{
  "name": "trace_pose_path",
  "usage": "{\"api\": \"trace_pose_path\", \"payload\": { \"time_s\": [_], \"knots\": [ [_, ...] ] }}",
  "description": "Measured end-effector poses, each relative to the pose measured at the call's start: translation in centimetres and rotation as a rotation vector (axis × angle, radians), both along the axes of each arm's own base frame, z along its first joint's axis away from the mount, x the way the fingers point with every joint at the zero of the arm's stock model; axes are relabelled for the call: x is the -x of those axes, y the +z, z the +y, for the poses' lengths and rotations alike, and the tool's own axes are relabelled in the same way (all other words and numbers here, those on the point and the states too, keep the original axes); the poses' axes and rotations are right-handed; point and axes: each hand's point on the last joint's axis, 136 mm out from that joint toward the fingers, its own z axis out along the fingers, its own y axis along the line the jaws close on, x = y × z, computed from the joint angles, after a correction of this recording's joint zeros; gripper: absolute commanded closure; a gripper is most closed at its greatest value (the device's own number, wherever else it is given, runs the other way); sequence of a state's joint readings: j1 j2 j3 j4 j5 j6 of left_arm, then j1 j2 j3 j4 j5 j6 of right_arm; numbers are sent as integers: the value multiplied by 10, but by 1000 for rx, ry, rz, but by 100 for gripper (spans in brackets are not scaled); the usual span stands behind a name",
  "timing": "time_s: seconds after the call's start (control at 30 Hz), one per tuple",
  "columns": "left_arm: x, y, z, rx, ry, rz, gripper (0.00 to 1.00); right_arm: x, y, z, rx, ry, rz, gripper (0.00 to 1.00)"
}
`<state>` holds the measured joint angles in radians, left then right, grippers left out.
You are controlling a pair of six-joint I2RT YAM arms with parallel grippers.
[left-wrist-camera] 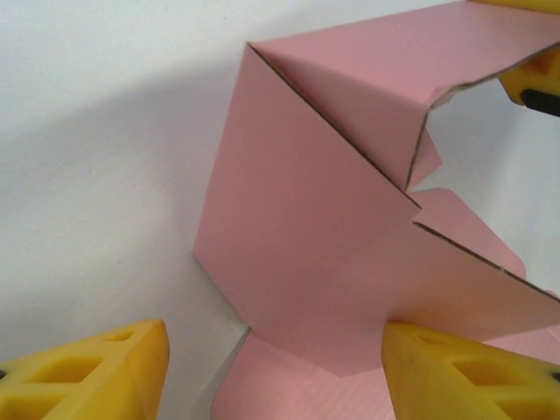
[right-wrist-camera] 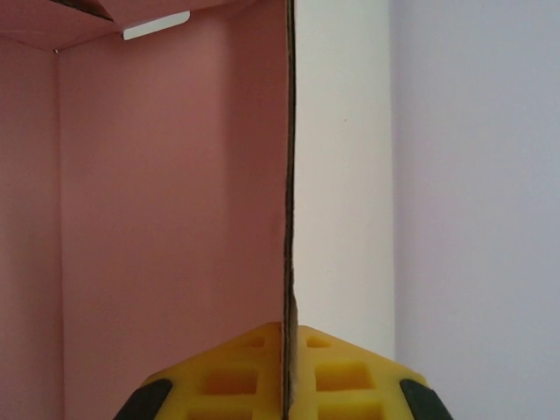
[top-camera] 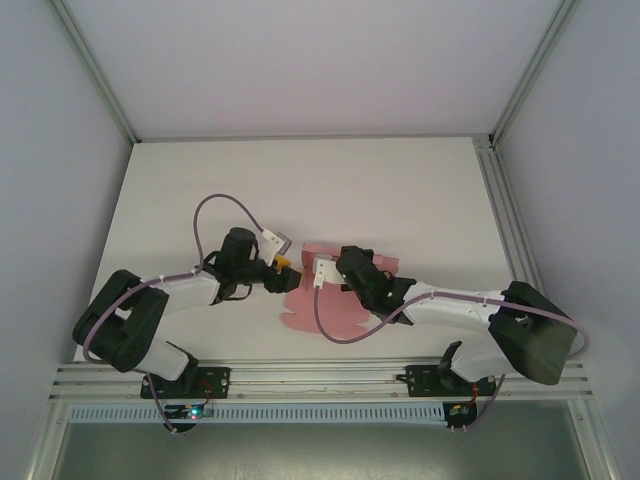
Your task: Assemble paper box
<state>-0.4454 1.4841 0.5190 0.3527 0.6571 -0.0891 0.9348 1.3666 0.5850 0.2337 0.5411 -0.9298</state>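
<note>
Left end effector (top-camera: 282,272), fingers spread apart, faces the half-folded pink paper box (top-camera: 318,312) at its 3 o'clock on the white tabletop (top-camera: 300,190), while the right end effector (right-wrist-camera: 287,350), reaching from 4 o'clock, pinches one upright wall.

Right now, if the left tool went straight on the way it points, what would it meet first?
The paper box: its raised pink panel stands directly ahead of the left tool, whose jaws are spread wide. Depth is unclear, but the panel looks close.
</note>
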Motion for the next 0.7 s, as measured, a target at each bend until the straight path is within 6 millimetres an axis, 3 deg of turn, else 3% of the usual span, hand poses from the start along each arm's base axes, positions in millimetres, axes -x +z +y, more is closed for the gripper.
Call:
{"api": "trace_pose_path", "payload": {
  "time_s": [0.17,0.37,0.7],
  "knots": [
    [-9,-2,-8,1,-35,-6,29,3,-5,-3,-2,-26,21,100],
    [-13,-9,-12,-15,-14,3,36,14,-6,-6,30,-74,2,100],
    [4,-24,-7,11,4,39,37,40,3,-4,41,-77,-16,100]
  ]
}}
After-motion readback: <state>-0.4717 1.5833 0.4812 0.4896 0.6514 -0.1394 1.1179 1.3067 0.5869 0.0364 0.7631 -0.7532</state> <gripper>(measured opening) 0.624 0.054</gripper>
